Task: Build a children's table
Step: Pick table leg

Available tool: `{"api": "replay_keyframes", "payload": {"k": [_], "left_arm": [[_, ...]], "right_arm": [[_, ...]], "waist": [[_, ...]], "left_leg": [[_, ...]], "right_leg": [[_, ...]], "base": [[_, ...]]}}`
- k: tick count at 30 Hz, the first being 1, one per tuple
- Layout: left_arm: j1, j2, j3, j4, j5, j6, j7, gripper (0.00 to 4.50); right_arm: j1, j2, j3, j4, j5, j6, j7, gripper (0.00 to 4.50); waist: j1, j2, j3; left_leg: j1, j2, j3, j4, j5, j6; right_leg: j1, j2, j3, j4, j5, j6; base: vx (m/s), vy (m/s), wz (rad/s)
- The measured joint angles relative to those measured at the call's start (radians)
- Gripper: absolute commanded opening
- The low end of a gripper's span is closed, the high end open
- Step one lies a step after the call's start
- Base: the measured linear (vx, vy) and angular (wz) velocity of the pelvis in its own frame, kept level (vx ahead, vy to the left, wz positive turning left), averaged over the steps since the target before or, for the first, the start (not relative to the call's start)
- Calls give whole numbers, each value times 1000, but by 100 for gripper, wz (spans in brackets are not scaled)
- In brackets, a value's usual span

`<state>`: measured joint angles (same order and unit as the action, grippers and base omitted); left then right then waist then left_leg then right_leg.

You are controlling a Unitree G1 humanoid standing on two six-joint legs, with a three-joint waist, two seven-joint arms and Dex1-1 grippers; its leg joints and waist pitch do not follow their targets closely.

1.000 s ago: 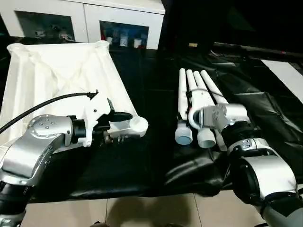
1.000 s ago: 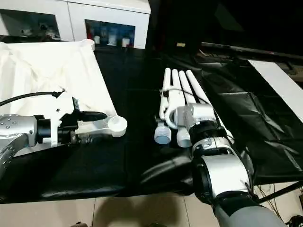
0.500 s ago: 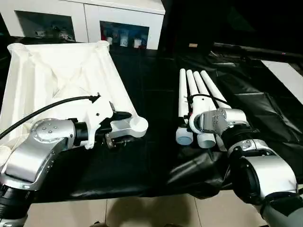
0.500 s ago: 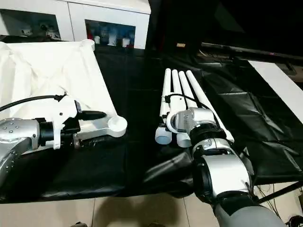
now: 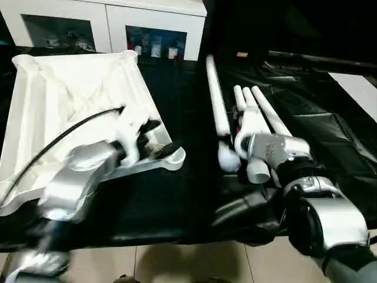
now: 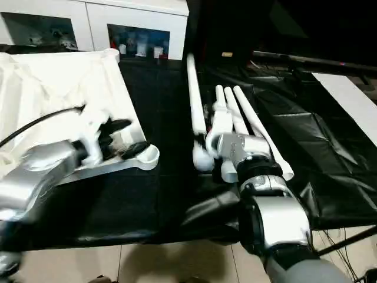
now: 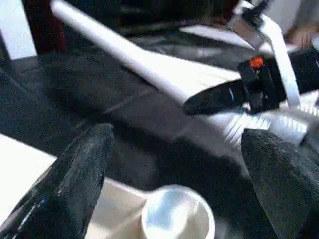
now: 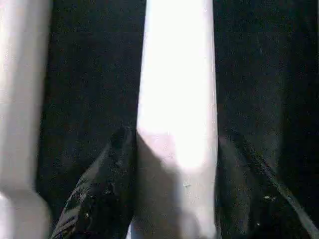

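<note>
Lying upside down on the black sheet (image 5: 177, 194), the white tabletop (image 5: 70, 100) shows its ribbed underside at my left, a round socket (image 5: 174, 155) at its near corner. To its right three white legs (image 5: 268, 115) rest side by side on the sheet, and one leg (image 5: 216, 106) is tilted up out of that row, its far end raised toward the white cabinet (image 5: 106, 26) with glass doors at the back. My right gripper (image 8: 174, 164) is clamped on that leg: in the right wrist view my two black fingers (image 8: 99, 189) press against both of its sides. My left gripper (image 7: 174, 174) hovers just over the tabletop's near corner with its jaws spread wide and nothing between them; in the left wrist view the socket sits below and between the two fingertips (image 7: 79, 174), and the lifted leg slants across the dark sheet beyond. A black cable (image 5: 53, 147) loops over my left forearm.
</note>
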<state>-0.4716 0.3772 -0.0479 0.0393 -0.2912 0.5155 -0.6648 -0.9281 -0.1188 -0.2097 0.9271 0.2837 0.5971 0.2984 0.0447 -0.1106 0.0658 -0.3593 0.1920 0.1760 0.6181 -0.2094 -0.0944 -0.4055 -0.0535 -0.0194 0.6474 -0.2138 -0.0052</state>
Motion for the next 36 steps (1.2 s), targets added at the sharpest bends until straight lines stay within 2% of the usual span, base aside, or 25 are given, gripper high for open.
{"api": "replay_keyframes", "payload": {"k": [1, 2, 4, 5, 9, 14, 20, 21, 24, 26, 27, 36], "left_arm": [[-19, -14, 18, 3, -27, 39, 5, 450], [-55, -48, 60, 9, -92, 125, 15, 450], [-110, -101, 123, 9, -209, 229, 26, 450], [-149, -135, 153, 8, -286, 286, 28, 450], [-257, -180, 218, 45, -416, 398, 45, 450], [-300, -213, 271, 100, -463, 443, 92, 450], [-316, -250, 331, 102, -546, 517, 126, 450], [-318, -251, 335, 102, -553, 524, 129, 422], [-318, -252, 336, 102, -560, 543, 154, 415], [-319, -252, 336, 102, -559, 547, 164, 402], [-319, -252, 335, 102, -559, 548, 167, 377], [-319, -246, 325, 102, -534, 535, 191, 328]], "right_arm": [[18, -2, -1, -34, 10, -5, 26, 187], [57, -10, -3, -109, 43, 3, 86, 187], [114, -17, -1, -224, 106, 34, 203, 187], [169, -28, 6, -329, 160, 61, 301, 187], [263, -82, 50, -535, 268, 117, 508, 186], [321, -131, 72, -649, 329, 149, 617, 186], [369, -138, 110, -770, 343, 168, 650, 186], [372, -138, 119, -774, 343, 168, 653, 186], [380, -142, 141, -798, 342, 177, 653, 186], [380, -144, 144, -801, 341, 177, 649, 186], [380, -146, 146, -802, 341, 177, 647, 186], [380, -148, 165, -809, 330, 173, 634, 186]], "waist": [[1, 0, 0], [6, 0, 0], [15, 0, 0], [21, 0, 0], [34, 0, 0], [38, 2, 1], [42, 3, 1], [42, 3, 1], [42, 4, 2], [43, 4, 2], [42, 4, 2], [42, 9, 5]], "left_leg": [[0, 0, 0, 0, 0, 0], [-1, 0, 0, 0, 0, 0], [-1, 0, 0, 0, 3, 5], [-3, 0, 0, 0, 3, 6], [-1, 0, 0, 0, 2, 8], [1, 0, -1, 0, 3, 9], [1, 0, -1, 0, 4, 8], [1, 0, -1, 0, 4, 8], [1, 0, -2, 0, 4, 8], [1, 0, -2, 0, 4, 8], [0, 0, -2, 0, 4, 8], [0, 0, -3, 0, 4, 7]], "right_leg": [[0, 0, 0, 0, 0, 0], [0, 0, 0, -1, 0, 0], [0, 0, 0, -1, 0, 0], [0, 0, -1, -2, 0, 0], [0, -1, -1, -2, 0, -1], [2, -1, -1, -1, 2, -3], [2, -1, -2, -1, 4, -4], [3, -1, -2, -1, 4, -4], [3, -1, -3, -1, 4, -4], [3, -1, -3, -1, 4, -4], [3, -1, -3, -1, 4, -4], [3, -1, -4, -2, 4, -4]], "base": [[0, 0, 0], [0, 0, 0], [0, 0, 0], [0, 0, 0], [0, 0, 0], [0, 0, 0], [0, 0, 0], [0, 0, 0], [0, 0, 0], [0, 0, 0], [0, 0, 0], [0, 0, 0]]}}
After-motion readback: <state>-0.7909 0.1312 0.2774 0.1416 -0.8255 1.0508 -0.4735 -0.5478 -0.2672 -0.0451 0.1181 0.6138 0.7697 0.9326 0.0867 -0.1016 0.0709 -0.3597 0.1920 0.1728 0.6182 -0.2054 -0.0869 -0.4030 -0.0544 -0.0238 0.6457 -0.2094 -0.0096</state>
